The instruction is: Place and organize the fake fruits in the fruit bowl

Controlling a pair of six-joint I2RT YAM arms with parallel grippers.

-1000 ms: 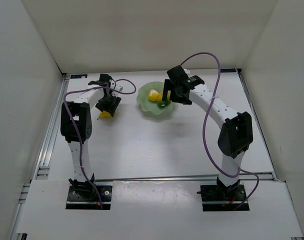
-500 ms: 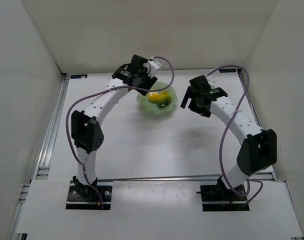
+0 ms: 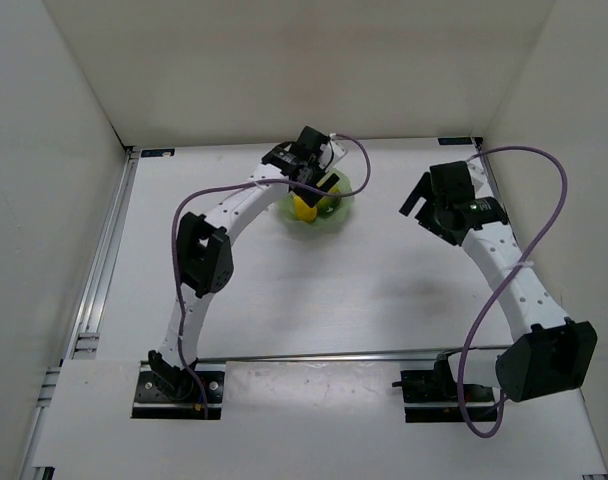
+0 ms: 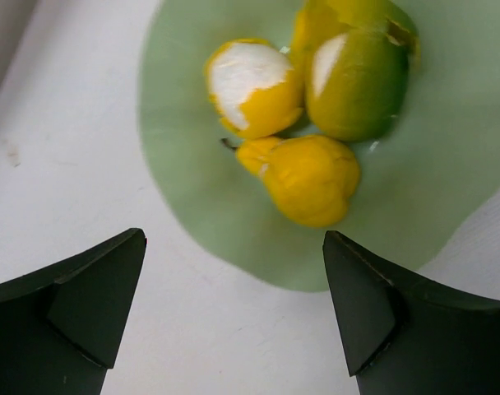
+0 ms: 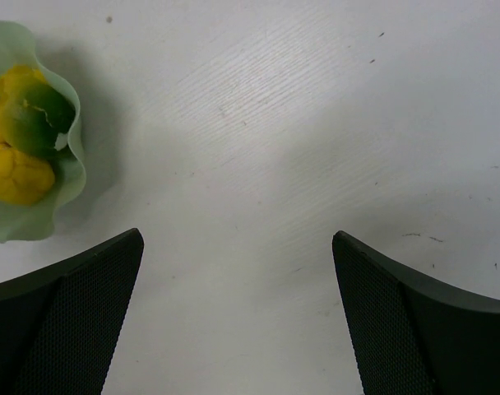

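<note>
The pale green fruit bowl [image 4: 192, 222] holds three fake fruits: one part white [image 4: 250, 86], one part green [image 4: 357, 82], and a yellow one with a pointed stem [image 4: 312, 177] nearest me. My left gripper [image 4: 233, 237] hangs open just above the bowl's near rim, with nothing between its fingers [image 4: 94, 304]. From the top view the left gripper [image 3: 319, 190] covers part of the bowl [image 3: 340, 212]. My right gripper [image 5: 238, 237] is open over bare table, to the right of the bowl [image 5: 36, 222]; in the top view the right gripper [image 3: 421, 205] is well apart from it.
White walls close in the white table on three sides. A metal rail [image 3: 104, 260] runs along the left edge. Purple cables [image 3: 529, 160] loop off both arms.
My left gripper carried the stemmed yellow fruit over the bowl, then opened; the fruit now lies in the bowl. My right arm has drawn back to the right.
</note>
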